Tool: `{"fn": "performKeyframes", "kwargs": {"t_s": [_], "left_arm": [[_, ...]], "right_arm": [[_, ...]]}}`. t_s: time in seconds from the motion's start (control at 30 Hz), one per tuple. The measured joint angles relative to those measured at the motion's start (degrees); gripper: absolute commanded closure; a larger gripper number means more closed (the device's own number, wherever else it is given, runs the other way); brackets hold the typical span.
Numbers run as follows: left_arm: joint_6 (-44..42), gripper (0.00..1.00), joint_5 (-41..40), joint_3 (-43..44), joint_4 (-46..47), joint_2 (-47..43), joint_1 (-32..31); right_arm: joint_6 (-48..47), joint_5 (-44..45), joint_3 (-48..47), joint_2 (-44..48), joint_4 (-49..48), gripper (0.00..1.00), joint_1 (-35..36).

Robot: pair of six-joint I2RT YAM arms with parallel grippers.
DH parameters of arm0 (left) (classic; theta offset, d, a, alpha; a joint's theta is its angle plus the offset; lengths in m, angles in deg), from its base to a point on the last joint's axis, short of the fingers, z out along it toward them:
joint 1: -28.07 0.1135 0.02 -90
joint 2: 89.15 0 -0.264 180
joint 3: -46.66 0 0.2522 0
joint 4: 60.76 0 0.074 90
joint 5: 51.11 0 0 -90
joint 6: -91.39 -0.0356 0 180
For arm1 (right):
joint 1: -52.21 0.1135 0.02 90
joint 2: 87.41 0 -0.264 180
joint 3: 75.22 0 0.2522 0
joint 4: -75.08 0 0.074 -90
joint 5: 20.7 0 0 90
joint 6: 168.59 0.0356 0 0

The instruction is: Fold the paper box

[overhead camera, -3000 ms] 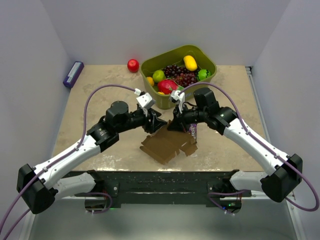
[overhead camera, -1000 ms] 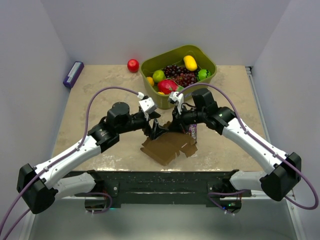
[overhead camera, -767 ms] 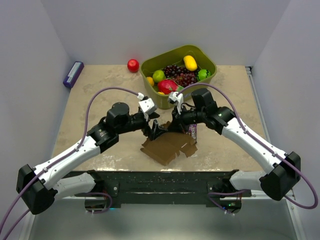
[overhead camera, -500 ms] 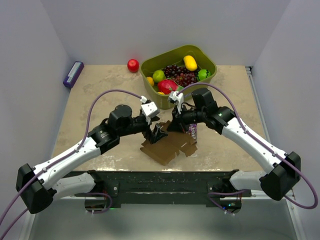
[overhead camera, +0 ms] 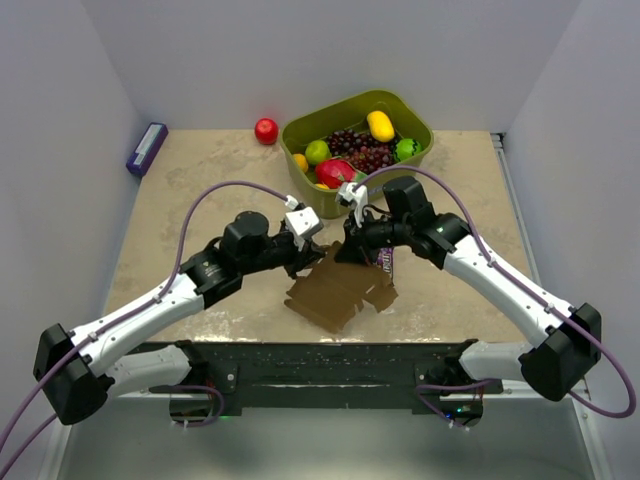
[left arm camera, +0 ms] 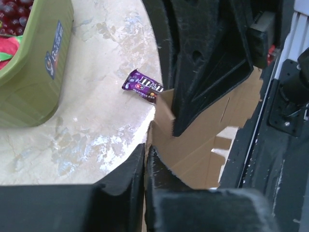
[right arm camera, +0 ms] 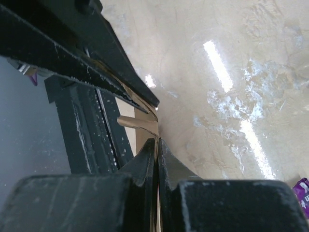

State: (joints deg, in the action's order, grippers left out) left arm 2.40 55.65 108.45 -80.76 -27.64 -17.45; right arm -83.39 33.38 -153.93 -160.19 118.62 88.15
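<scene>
The flat brown die-cut cardboard paper box (overhead camera: 335, 292) is held up by both grippers above the beige stone-patterned table (overhead camera: 200, 190), near the front edge and between the two arms. Its far edge is where both grippers meet it.

The left gripper (left arm camera: 146, 153) has its black jaws pressed together on the sheet's far left edge. In the left wrist view the thin card rises straight out of the slit between the fingers, so it appears to be pinched rather than merely touched. The right gripper (right arm camera: 157, 145) is likewise clamped on a sliver of card just beside the other pinch. The two sets of fingers are almost touching.

Holding the same edge from opposite sides looks meant to steady one panel while the other is bent along a crease. One pinch would act as the anchor and the other as the hinge. The sheet is mostly flat, so the folding seems to be at an early stage.

A small purple candy wrapper (left arm camera: 143, 87) lies on the table just beyond the lifted edge. The olive-green plastic bin (left arm camera: 34, 82) of fruit sits farther back. A red apple (overhead camera: 266, 131) and a small purple rectangular box (overhead camera: 146, 148) rest well apart at the far left.
</scene>
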Motion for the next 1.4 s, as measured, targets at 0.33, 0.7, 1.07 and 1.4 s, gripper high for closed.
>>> {"fn": "performKeyframes", "kwargs": {"t_s": [0.33, 0.7, 1.07, 1.4], "left_arm": [[4.6, 1.0, -9.4, -3.8, 0.9, 1.4, 0.0], [14.8, 1.0, -18.0, -16.1, 16.3, 1.6, 0.0], [14.9, 1.0, -22.7, -19.2, 28.5, 4.7, 0.0], [14.0, 1.0, -22.3, -22.9, 34.6, 4.4, 0.0]], "right_arm": [[10.0, 18.3, -0.2, 0.3, -1.2, 0.19, 0.0], [45.2, 29.3, 11.2, 14.0, -20.7, 0.18, -0.3], [70.4, 28.5, 23.8, 10.0, -35.6, 0.17, 1.7], [78.9, 32.3, 26.4, 7.8, -39.7, 0.16, 1.7]]}}
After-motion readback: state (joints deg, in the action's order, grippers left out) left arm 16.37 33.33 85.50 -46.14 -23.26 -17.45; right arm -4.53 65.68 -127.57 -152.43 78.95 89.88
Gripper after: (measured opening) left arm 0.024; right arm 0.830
